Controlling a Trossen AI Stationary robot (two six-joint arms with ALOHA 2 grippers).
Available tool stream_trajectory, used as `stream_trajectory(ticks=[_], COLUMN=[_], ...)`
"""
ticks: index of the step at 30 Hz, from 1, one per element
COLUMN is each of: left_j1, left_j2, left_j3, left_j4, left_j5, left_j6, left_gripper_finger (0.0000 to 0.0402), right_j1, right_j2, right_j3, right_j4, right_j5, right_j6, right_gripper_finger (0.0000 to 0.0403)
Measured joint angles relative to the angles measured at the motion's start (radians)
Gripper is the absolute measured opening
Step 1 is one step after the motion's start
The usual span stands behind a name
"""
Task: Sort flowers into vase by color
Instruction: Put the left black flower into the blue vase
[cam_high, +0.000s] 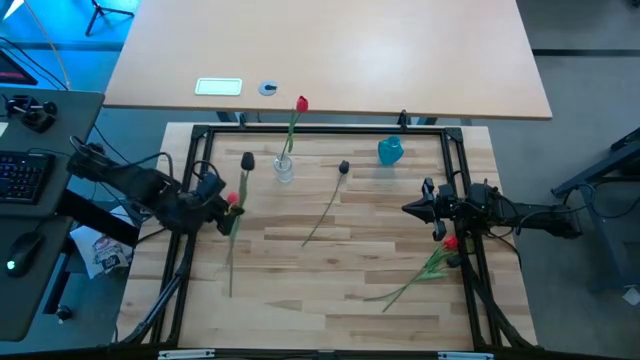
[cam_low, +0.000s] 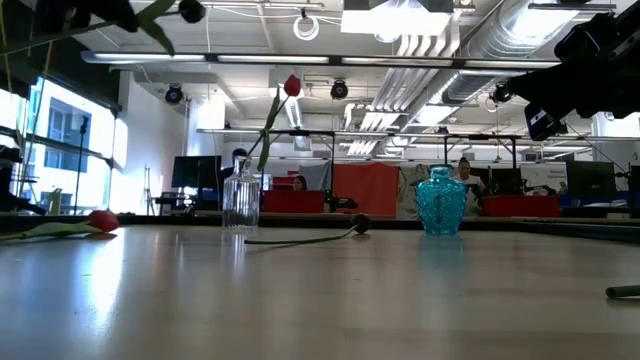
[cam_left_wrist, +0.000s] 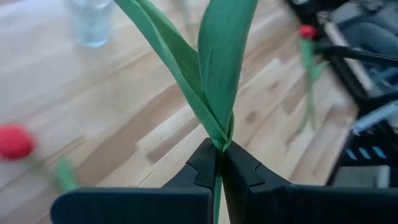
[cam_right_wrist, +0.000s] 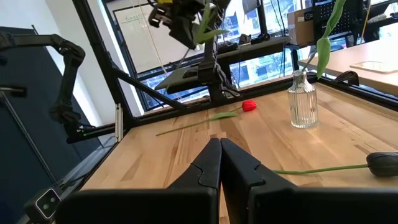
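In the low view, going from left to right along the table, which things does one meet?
Red flower lying flat → clear glass vase holding a red flower → black flower lying flat → blue vase.

I see a pale desk (cam_high: 330, 60) beyond the wooden table (cam_high: 330, 270), with a keyboard (cam_high: 25, 175) alongside. Ceiling ducts (cam_low: 440, 70) and lamps (cam_low: 385, 20) run overhead; daylight enters through windows (cam_low: 65, 150). Red partitions (cam_low: 365, 190) stand behind.

clear vase (cam_low: 241, 200): holds red flower (cam_low: 291, 86) | black flower (cam_low: 310, 236): lying flat | blue vase (cam_low: 440, 202): upright
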Motion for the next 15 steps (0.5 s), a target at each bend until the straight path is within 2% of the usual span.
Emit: stream_trajectory(ticks=[5, 8, 15], left_j1=[0.030, 0.051, 0.150], left_j2=[0.082, 0.146, 0.337], left_j3=[-0.011, -0.047, -0.098], left_j4=[0.096, 0.207, 0.693], left_j5=[-0.001, 0.038, 0.199], left_j6=[0.117, 0.166, 0.386], left_gripper_finger=[0.0000, 0.0000, 0.0000], right_j1=[0.000, 0.000, 0.000], right_j2=[0.000, 0.000, 0.000], right_j3=[0.000, 0.000, 0.000], right_j4=[0.000, 0.000, 0.000], right_j5=[0.000, 0.000, 0.000], right_j6=[0.000, 0.000, 0.000], right_gripper_finger=[0.0000, 0.0000, 0.0000])
